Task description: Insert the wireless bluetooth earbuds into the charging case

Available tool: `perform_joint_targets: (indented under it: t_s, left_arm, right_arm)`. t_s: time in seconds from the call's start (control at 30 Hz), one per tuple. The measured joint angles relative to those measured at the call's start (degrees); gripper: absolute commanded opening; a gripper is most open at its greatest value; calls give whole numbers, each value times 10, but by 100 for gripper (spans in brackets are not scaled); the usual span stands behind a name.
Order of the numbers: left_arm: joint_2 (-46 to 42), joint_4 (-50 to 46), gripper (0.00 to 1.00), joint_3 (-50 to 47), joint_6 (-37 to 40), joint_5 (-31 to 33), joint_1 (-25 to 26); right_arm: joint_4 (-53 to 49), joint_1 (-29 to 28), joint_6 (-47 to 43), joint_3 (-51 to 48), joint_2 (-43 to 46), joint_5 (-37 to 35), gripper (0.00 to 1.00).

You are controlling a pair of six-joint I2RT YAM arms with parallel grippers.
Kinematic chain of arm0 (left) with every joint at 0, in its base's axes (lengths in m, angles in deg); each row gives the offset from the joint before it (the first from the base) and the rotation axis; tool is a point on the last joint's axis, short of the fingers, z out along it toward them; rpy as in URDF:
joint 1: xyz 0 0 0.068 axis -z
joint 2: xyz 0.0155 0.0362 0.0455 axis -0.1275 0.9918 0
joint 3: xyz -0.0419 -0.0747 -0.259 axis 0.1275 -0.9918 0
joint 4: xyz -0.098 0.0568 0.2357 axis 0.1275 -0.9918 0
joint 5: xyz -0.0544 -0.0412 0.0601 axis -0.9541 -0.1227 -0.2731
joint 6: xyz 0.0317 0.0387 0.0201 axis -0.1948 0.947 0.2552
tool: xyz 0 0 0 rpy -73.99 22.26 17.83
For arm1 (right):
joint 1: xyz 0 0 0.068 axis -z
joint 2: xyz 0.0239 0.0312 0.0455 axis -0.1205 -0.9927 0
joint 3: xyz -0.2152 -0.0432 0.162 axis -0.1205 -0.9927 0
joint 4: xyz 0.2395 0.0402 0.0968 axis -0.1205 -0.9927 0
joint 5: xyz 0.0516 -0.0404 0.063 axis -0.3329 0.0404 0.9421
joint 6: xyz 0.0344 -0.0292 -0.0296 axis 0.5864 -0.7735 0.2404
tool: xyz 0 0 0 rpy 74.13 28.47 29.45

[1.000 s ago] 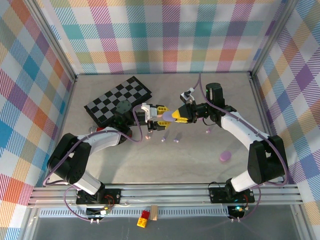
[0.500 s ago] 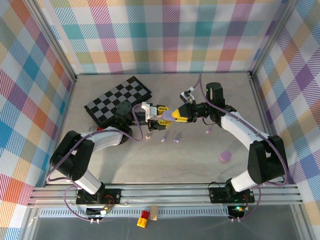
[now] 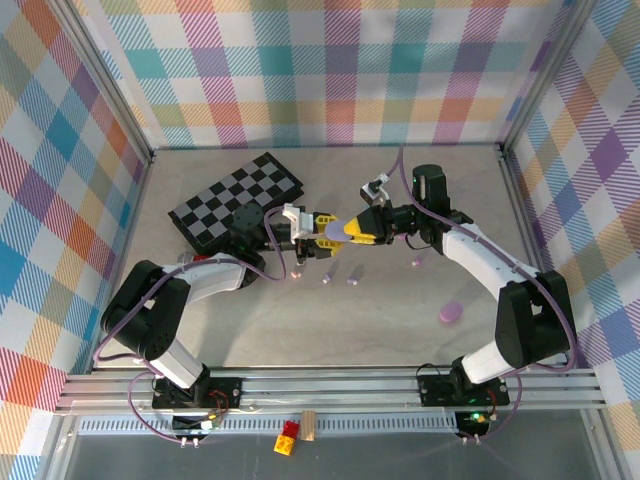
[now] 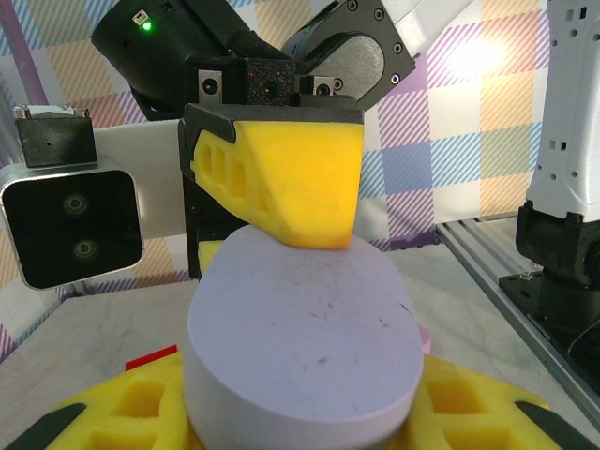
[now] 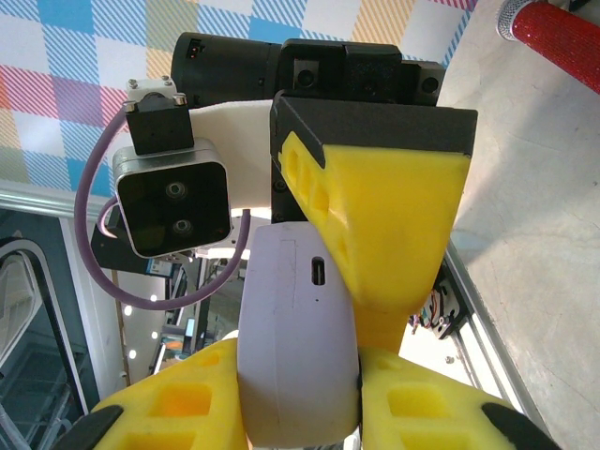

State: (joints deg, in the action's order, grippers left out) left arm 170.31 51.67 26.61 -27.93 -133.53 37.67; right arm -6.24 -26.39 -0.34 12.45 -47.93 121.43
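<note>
2 grippers meet above the middle of the table (image 3: 250, 330). The left gripper (image 3: 322, 226) and the right gripper (image 3: 348, 231) both pinch 1 purple case (image 3: 331, 231), with their yellow fingers tight on its sides. The left wrist camera shows the case (image 4: 300, 337) up close.

4 tiny earbuds (image 3: 326, 279) lie on the table. 3 sit in a row at 6 o'clock from the held case, and 1 lies alone at 4 o'clock. Farther out at 4 o'clock lies 1 second purple case (image 3: 451, 313). 1 checkerboard (image 3: 237, 197) lies at 10 o'clock.
</note>
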Motion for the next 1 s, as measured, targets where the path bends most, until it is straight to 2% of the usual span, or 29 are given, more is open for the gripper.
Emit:
perform_joint_targets:
  t_s: [0.1,0.2,0.43,0.6,0.7,0.8,1.0]
  left_arm:
    - [0,-1,29,0,0,2,0]
    - [-2,-14,29,0,2,6,0]
    - [-40,-122,30,0,14,16,0]
    - [-78,-230,31,9,16,31,0]
    - [-92,-276,31,19,15,36,0]
    - [-102,-305,31,19,10,39,4]
    - [-104,-348,31,20,-5,39,15]
  right_arm:
    - [-14,0,-9,3,0,-5,51]
    - [-65,3,-46,15,0,-25,62]
    - [-225,11,-198,85,9,-131,71]
    - [-294,6,-341,91,63,-242,75]
    - [-304,-17,-434,91,106,-303,75]
    - [-303,-48,-526,91,140,-329,77]
    - [-307,-110,-669,91,148,-377,79]
